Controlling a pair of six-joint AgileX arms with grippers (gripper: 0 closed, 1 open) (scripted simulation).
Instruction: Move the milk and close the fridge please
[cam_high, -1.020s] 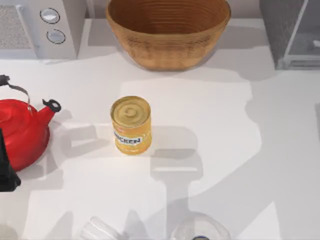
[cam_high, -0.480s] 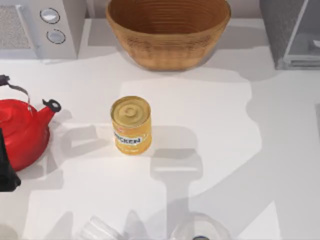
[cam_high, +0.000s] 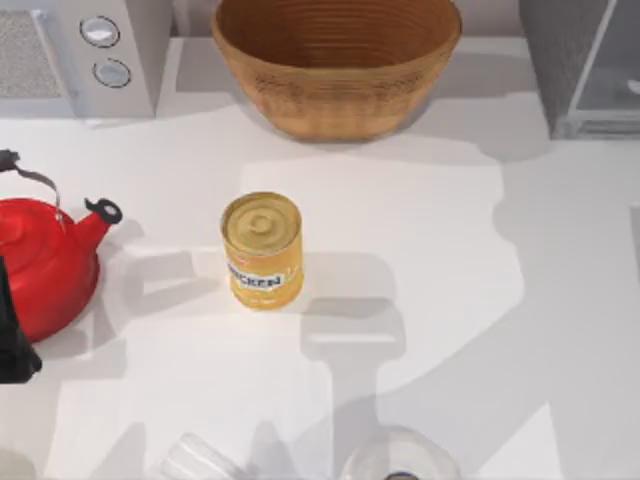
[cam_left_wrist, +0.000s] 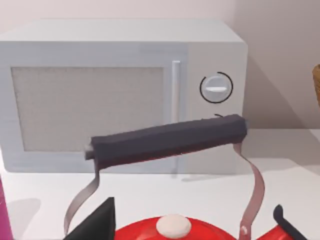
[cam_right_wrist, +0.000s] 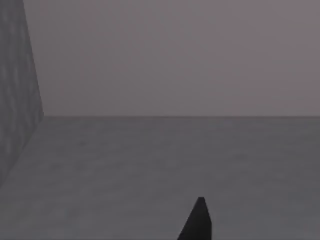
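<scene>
At the tabletop's (cam_high: 430, 250) far right corner the fridge (cam_high: 580, 60) is standing. Nothing is shifting across the last second, the yellow can (cam_high: 262, 250) included, so the task is seemingly stalling. The basket (cam_high: 335, 95) is sitting empty. The left arm (cam_high: 12, 340) is idling beside the red kettle (cam_high: 40, 260). Either arm's jaws: I cannot tell.

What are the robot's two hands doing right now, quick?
Left gripper: above the red kettle; can't tell whether it's open or closed.
Right gripper: over bare grey surface; can't tell either.
</scene>
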